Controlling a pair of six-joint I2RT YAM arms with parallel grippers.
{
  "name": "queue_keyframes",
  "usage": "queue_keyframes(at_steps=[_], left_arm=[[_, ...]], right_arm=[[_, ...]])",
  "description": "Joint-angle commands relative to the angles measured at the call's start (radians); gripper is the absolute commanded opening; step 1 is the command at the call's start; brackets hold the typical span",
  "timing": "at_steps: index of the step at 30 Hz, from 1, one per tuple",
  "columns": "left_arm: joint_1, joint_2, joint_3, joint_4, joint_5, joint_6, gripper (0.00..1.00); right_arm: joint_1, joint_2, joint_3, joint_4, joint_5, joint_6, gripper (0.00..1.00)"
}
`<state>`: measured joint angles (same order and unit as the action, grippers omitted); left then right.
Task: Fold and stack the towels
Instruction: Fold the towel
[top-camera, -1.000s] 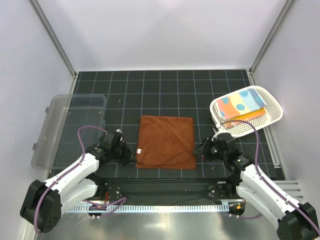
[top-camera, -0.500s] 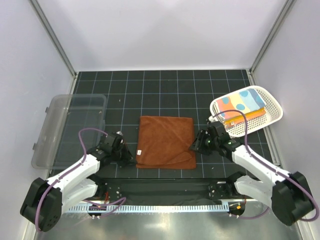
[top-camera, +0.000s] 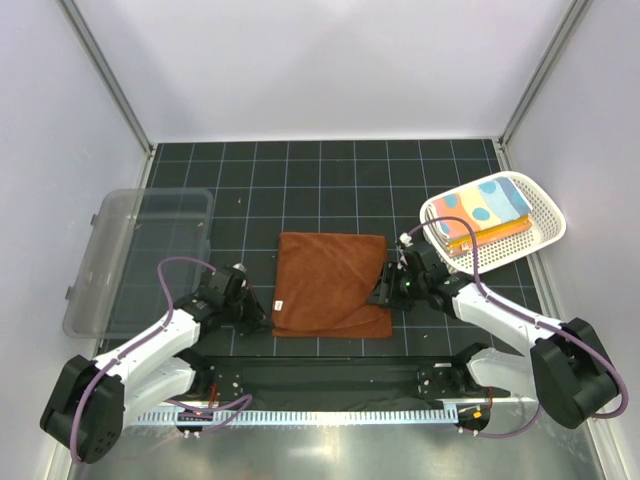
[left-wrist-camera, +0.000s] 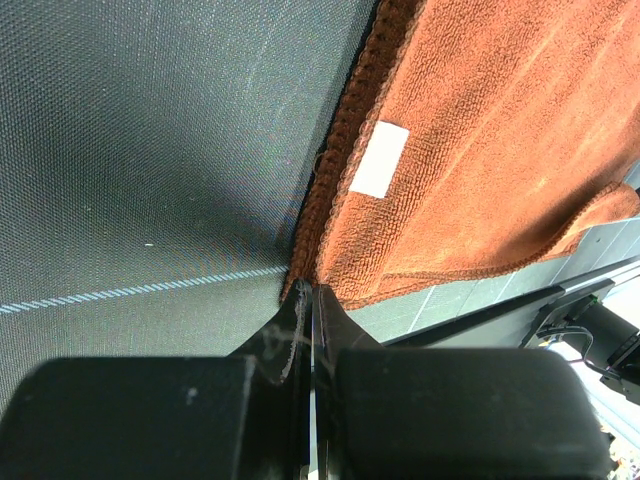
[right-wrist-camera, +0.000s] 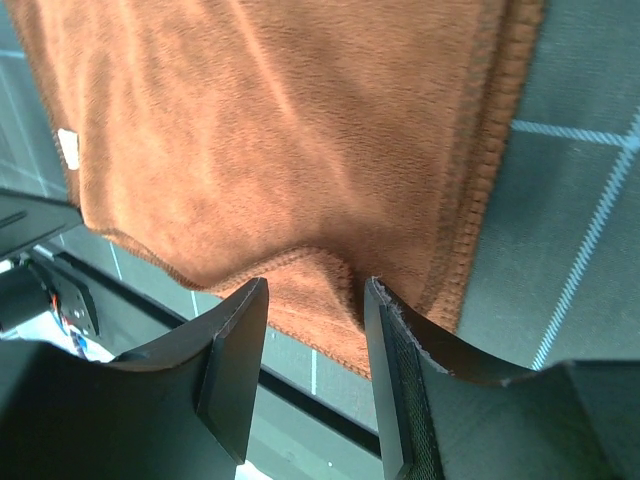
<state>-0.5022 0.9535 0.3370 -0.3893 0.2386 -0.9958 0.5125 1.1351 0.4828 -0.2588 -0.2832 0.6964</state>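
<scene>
Rust-brown and thick-piled, the large terry towel (top-camera: 330, 280) lies folded into a rough square at the middle of the dark, grid-lined table (top-camera: 320, 175). Its hem is a ribbed cord, and a small white sewn label (left-wrist-camera: 378, 158) sits near the near-left corner. We see the left gripper (left-wrist-camera: 308, 295) closed tight, its black tips meeting right at that corner's hem. We cannot tell whether any cloth is caught between them. The right gripper (right-wrist-camera: 312, 290) stands open over the near-right part, with a soft, curved fold of the upper layer between its fingers. To the right, a white perforated plastic basket (top-camera: 540, 215) holds folded cloths (top-camera: 485, 208), the top one light blue with orange patches. A clear plastic bin (top-camera: 140, 250) rests at the left.
</scene>
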Motion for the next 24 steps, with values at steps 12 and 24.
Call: queue_keyframes(at_steps=[12,24], left_arm=[[-0.007,-0.025,-0.010,0.040,0.019,-0.009,0.00],[-0.007,-0.065,-0.026,0.030,0.025,-0.018,0.00]], right_arm=[[0.006,-0.124,-0.068,0.063,-0.157,-0.066,0.45],[0.006,-0.340,-0.056,-0.301,0.056,0.058,0.37]])
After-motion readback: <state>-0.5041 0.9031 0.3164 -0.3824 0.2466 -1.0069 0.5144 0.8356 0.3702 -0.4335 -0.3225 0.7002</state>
